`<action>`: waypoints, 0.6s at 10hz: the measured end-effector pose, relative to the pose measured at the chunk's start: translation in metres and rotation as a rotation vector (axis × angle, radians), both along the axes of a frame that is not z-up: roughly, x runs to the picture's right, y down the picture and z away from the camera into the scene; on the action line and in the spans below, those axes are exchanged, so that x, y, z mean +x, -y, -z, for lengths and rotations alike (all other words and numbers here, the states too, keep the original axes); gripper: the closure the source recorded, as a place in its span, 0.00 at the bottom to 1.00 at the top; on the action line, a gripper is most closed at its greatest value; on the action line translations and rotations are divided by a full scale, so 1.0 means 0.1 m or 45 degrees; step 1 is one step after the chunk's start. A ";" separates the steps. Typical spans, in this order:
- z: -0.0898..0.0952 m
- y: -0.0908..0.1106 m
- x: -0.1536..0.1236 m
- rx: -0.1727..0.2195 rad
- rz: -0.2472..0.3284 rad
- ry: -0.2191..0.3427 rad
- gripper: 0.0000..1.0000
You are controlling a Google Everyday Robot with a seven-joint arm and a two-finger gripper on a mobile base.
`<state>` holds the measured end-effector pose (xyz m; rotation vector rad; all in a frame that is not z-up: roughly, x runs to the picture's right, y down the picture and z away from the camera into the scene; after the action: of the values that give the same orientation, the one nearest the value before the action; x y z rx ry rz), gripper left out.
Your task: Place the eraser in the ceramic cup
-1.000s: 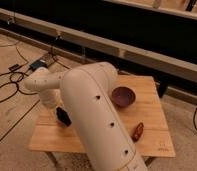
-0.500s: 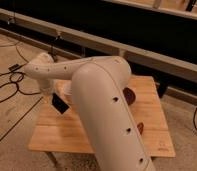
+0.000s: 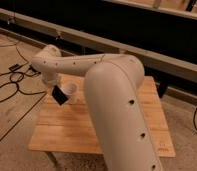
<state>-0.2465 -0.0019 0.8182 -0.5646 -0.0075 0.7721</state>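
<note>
The ceramic cup (image 3: 71, 89) is a small pale whitish cylinder standing near the back left of the wooden table (image 3: 67, 131). My gripper (image 3: 57, 90) is at the end of the cream arm, just left of the cup and above the table's left edge. It is shut on the eraser (image 3: 60, 96), a small black block that hangs tilted, close beside the cup's left side and about level with its rim. The arm's big forearm (image 3: 117, 105) covers the middle and right of the table.
Black cables (image 3: 12, 80) lie on the floor to the left of the table. A long low rail and a dark wall (image 3: 142, 45) run behind the table. The purple bowl is hidden behind the arm.
The gripper has lifted the eraser from low over the table's left part and brought it next to the cup. The arm has swung across and now hides the purple bowl.
</note>
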 end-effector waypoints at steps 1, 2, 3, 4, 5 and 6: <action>0.05 0.06 -0.02 0.002 -0.037 0.043 1.00; 0.11 0.11 -0.03 0.003 -0.070 0.087 1.00; 0.16 0.16 -0.04 0.006 -0.099 0.124 1.00; 0.19 0.20 -0.01 0.010 -0.125 0.153 1.00; 0.21 0.24 0.05 0.017 -0.159 0.173 1.00; 0.21 0.28 0.14 0.025 -0.191 0.180 1.00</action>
<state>-0.2324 -0.0302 0.7977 -0.6037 -0.1893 0.8754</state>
